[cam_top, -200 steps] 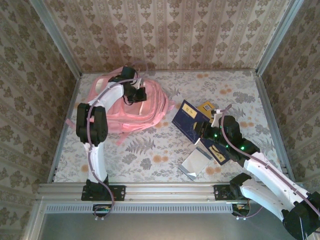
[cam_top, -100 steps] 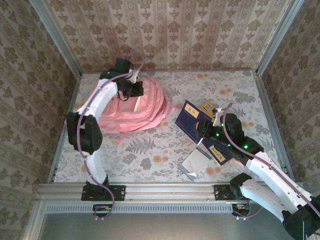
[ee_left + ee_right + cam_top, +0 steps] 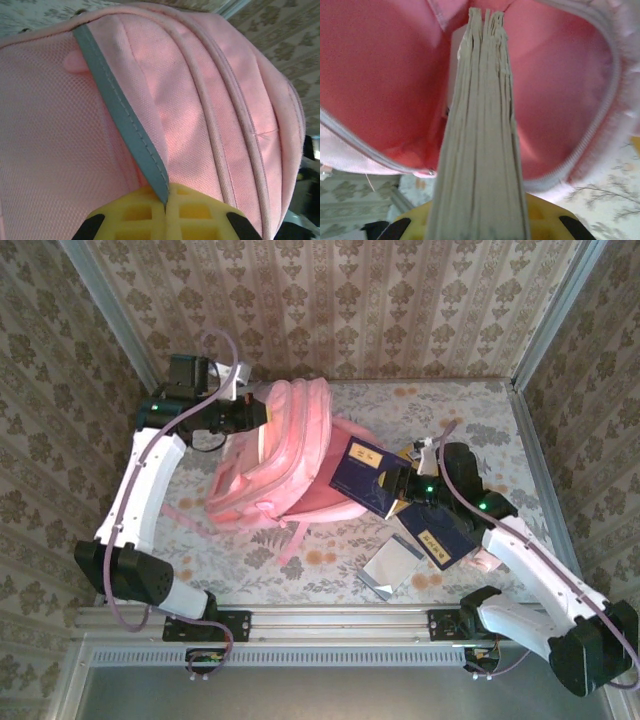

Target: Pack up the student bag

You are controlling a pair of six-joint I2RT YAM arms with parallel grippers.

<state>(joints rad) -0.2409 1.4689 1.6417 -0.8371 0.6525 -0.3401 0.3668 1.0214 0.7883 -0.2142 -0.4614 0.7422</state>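
Pinching the pink backpack's grey strip, the left fingers hold it tipped up at the desk's far left, while the right fingers grasp a dark blue book reaching into its open mouth.

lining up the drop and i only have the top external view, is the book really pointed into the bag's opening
observer: Yes. In the right wrist view the book goes page edges first into the open mouth of the bag, with pink lining on both sides of it.
operator: ok what is the left end effector gripping, i just see it at the top of the bag
observer: The left end effector is shut on a grey strip sewn along the bag's fabric, pinched between its yellow pads.
operator: is the zip clear of the book
observer: Low on the left the zip edge runs right up to the book's side; I cannot tell whether it touches.
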